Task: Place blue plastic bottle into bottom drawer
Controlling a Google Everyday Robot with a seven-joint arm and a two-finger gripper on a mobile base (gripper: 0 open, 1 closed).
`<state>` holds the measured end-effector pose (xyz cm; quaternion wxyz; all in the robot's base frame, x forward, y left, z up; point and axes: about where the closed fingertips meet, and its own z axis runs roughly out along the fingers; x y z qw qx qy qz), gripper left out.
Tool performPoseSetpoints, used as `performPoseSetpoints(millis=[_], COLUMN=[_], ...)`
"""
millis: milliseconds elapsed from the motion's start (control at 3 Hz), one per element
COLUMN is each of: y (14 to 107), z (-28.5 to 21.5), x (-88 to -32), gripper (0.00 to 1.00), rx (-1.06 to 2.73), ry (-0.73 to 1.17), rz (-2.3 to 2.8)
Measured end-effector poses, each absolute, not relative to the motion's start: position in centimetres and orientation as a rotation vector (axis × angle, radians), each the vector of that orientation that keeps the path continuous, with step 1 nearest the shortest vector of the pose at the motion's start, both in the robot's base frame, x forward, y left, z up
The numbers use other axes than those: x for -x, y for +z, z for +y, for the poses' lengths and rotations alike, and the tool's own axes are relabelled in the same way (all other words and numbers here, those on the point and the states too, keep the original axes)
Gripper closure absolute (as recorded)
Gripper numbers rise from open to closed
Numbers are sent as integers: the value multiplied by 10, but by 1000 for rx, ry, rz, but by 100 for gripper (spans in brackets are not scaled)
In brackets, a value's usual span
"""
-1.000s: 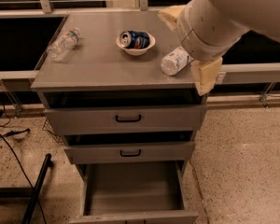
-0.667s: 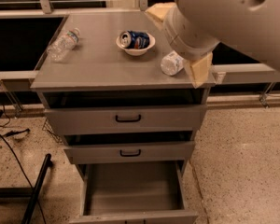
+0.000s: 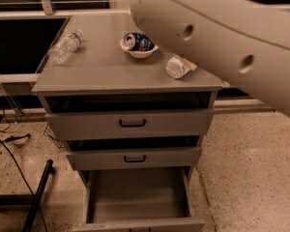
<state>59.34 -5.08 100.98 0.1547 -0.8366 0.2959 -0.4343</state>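
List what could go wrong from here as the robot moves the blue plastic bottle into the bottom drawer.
1. The blue plastic bottle lies on its side near the right edge of the cabinet top. A nudge from the gripper, mostly hidden behind the arm beside it, might roll it off.
2. The white bowl holding a blue soda can sits close by and could be knocked.
3. The middle drawer juts out above the open bottom drawer, so the descent could snag.

Cream arm (image 3: 222, 37) w/ 2 holes; jaws behind.
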Motion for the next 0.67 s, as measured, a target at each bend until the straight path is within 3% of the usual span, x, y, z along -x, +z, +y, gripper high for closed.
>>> performPoseSetpoints(millis=[667], y=[994], z=[-37], x=[-654], gripper=[0], rx=[2465], ry=[-1362], rz=[789])
